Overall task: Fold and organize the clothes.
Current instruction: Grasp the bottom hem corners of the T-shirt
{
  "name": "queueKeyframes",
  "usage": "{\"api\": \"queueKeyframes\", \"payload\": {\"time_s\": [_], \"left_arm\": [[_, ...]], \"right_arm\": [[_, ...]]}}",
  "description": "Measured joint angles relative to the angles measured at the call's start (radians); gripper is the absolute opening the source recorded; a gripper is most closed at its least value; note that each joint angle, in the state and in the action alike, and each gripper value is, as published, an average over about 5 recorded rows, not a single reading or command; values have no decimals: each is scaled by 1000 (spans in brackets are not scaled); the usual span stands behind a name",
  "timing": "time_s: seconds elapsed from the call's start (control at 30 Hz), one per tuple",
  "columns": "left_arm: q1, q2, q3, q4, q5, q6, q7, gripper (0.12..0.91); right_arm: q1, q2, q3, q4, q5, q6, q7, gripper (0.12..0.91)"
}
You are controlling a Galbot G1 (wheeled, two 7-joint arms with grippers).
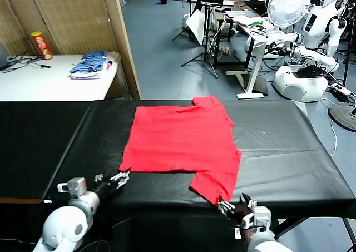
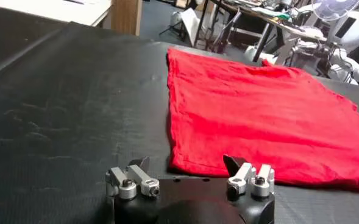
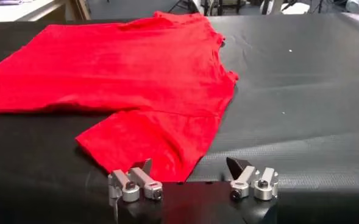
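The red T-shirt [image 1: 181,142] lies flat on the black table [image 1: 289,146], running crosswise to you, with its near hem at your left and one sleeve trailing toward the near edge at your right. Your left gripper [image 1: 115,180], jaws apart and empty, sits just short of the near-left corner. Your right gripper [image 1: 227,208], also apart, sits at the sleeve tip, so each arm takes its own side.

Red T-shirt [image 1: 181,141] flat on black table [image 1: 289,146], open left hand [image 1: 118,178] and right hand [image 1: 225,206] at its near corners.
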Motion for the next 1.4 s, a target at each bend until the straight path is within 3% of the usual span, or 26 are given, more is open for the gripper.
{"api": "queueKeyframes", "payload": {"time_s": [0.07,0.17,0.33,0.43,0.57,0.67,1.03,1.2,1.4], "left_arm": [[-3,-1,1,4,6,-3,6,797],[-10,-5,5,18,14,-14,15,770],[-16,-21,13,48,21,-46,14,544],[-19,-25,18,62,32,-56,14,394],[-21,-32,25,71,48,-61,13,194],[-7,-41,27,56,56,-60,10,128],[130,-38,0,-138,54,-37,-48,126],[191,-47,-13,-218,55,-56,-53,126],[163,-60,-12,-226,48,-92,-57,126]], "right_arm": [[-1,3,-3,-3,-4,1,-1,657],[-4,9,-10,-13,-15,2,-5,506],[-10,16,-15,-28,-49,3,-15,230],[-18,18,-12,-29,-66,3,-18,131],[-40,11,7,-6,-70,3,-13,122],[-66,-2,31,27,-69,0,-12,122],[-138,-58,123,124,-52,9,-53,122],[-69,-87,164,83,30,106,-98,122],[76,-146,167,-17,88,225,-151,122]]}}
